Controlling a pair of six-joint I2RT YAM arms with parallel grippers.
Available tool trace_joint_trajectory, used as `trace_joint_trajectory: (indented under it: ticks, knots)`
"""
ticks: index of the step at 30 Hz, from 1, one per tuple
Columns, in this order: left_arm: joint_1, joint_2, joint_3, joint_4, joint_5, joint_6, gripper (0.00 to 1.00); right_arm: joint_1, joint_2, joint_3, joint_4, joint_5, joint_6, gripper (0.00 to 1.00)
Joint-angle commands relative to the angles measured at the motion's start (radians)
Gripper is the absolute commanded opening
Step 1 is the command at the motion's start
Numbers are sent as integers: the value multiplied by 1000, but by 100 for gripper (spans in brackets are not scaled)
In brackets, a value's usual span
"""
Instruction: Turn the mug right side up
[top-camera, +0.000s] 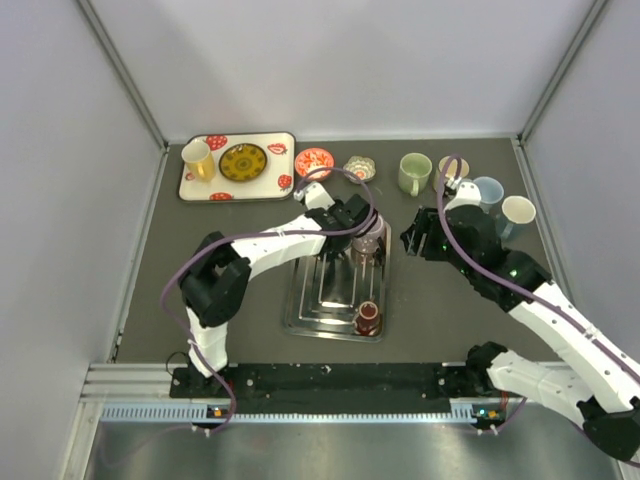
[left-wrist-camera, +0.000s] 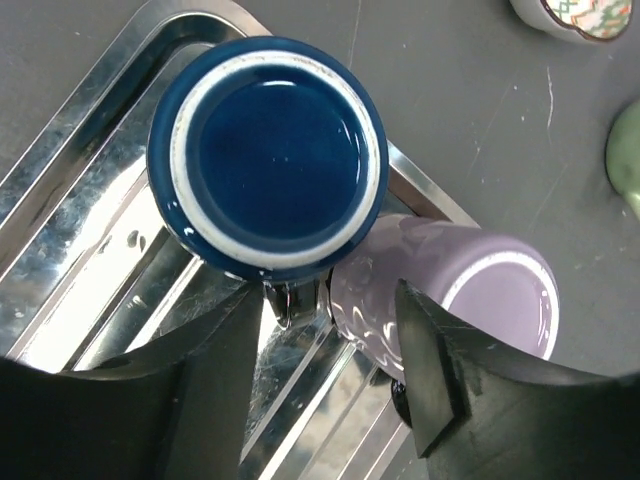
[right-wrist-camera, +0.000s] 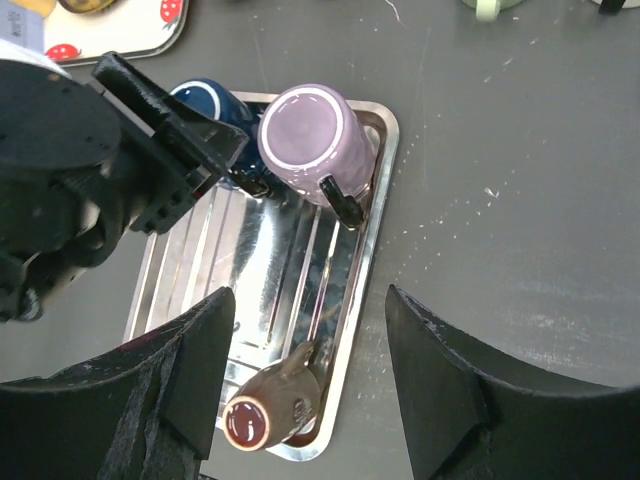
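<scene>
We see: left gripper (left-wrist-camera: 325, 300) spread astride handle (left-wrist-camera: 292, 298) of upside-down blue mug (left-wrist-camera: 268, 150), beside lilac mug (left-wrist-camera: 460, 295) | right gripper (right-wrist-camera: 310, 298) spread, empty, near tray (right-wrist-camera: 250, 265)

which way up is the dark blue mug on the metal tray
Upside down: the dark blue mug shows its flat base and pale foot ring facing up, no opening visible.

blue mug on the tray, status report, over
Left gripper open around blue mug handle; right gripper open, empty, right of tray. Blue mug upside down on tray. Lilac mug close beside, crowding the handle.
</scene>
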Motion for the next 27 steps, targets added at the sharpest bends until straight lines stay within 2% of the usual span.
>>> trace_joint_trajectory:
  ticks: [1, 12, 15, 24, 27]
  knots:
    - [38, 34, 57, -80, -19, -92, 58, 9, -32, -11, -2, -28, -4, 62]
    - [72, 70, 48, -80, 22, -80, 43, 9, -28, -25, 4, -47, -2, 62]
    - [76, 67, 34, -76, 35, -75, 35, 7, -23, -29, 8, -51, -1, 63]
    - [95, 16, -73, 3, 84, -22, 1, 9, -9, -41, 21, -60, 8, 62]
    - [98, -34, -123, 72, 120, 83, 0, 9, -9, -55, 24, -64, 15, 62]
